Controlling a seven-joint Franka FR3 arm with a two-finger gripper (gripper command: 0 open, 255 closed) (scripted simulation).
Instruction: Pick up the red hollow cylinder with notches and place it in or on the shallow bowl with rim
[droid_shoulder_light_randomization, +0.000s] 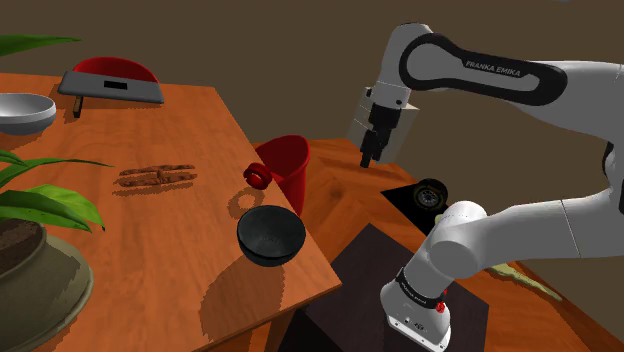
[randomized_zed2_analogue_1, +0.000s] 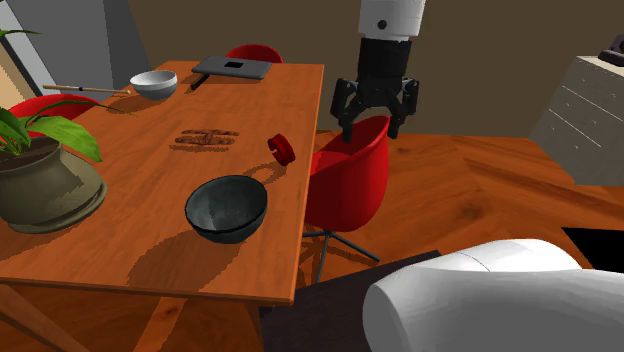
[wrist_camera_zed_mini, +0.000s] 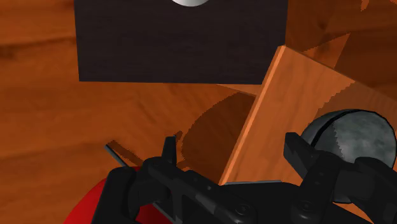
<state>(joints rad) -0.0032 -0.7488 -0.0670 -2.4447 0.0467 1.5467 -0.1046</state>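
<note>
Sitting beyond the dark bowl (randomized_zed2_analogue_1: 226, 208), by the table's (randomized_zed2_analogue_1: 100, 250) edge on the second exterior view's right, the red ring (randomized_zed2_analogue_1: 282, 149) is looking light, rigid and smooth, likely best pinched across its wall; farther right the gripper (randomized_zed2_analogue_1: 373, 131) is hovering wide open above a red chair (randomized_zed2_analogue_1: 345, 190).

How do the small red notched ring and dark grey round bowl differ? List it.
The small red notched ring is far smaller than the dark grey round bowl. The ring stands on edge; the bowl sits mouth up. Both rest on the wooden table near its edge.
</note>
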